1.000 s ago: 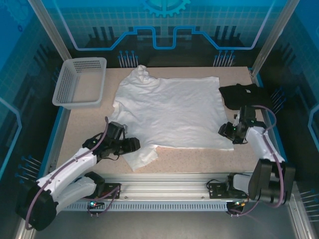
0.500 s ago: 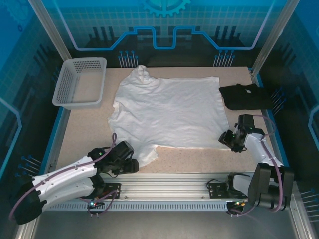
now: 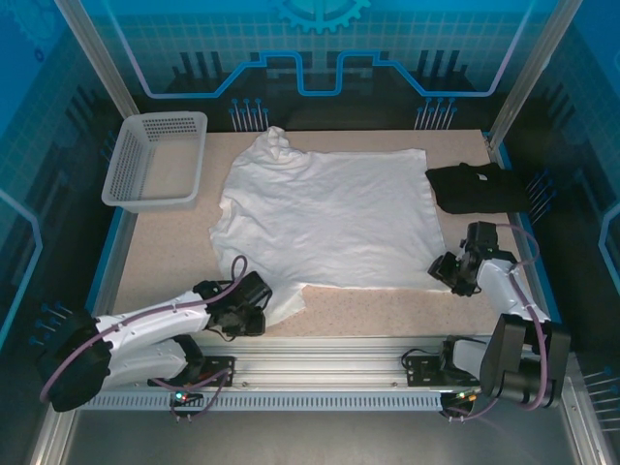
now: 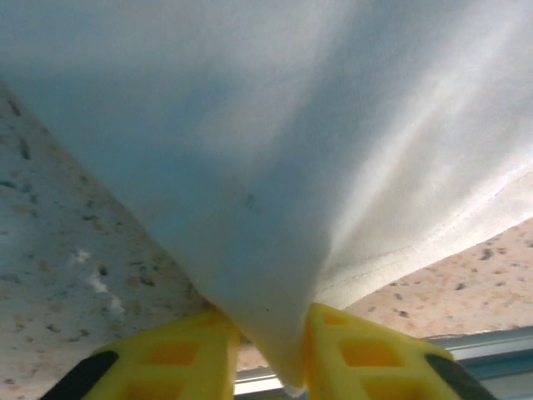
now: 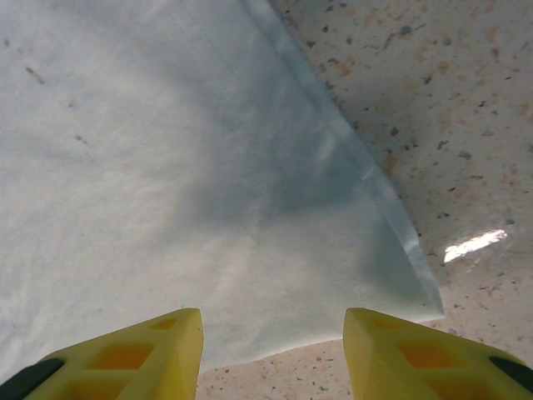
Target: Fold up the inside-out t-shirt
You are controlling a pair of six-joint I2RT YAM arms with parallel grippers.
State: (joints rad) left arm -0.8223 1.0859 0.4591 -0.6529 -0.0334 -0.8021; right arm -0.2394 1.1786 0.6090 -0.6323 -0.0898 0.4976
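from above, we see the t-shirt spread white and mostly flat over the middle of the speckled bench. one sleeve sticks out toward the near edge on the left side, and another part is bunched up at the far edge. the left hand lies low at the tip of that near sleeve, its arm stretched along the bench close to the aluminium rail. the right hand sits at the shirt's near right corner. a black garment lies folded at the far right, just beside the shirt's far right corner. a white mesh basket stands in the far left corner, apart from the shirt.

from the left wrist, we see the two yellow fingers drawn close together with a fold of white cloth between them. the cloth rises away from the fingers in a taut fan, and a stitched hem runs across to the right. speckled bench shows on either side, and a strip of the rail sits low on the right.

from the right wrist, the yellow fingers stand well spread, with nothing between them. the shirt's corner lies flat on the bench ahead of them, its pointed tip nearest the right-hand finger. a few small dark specks mark the cloth.
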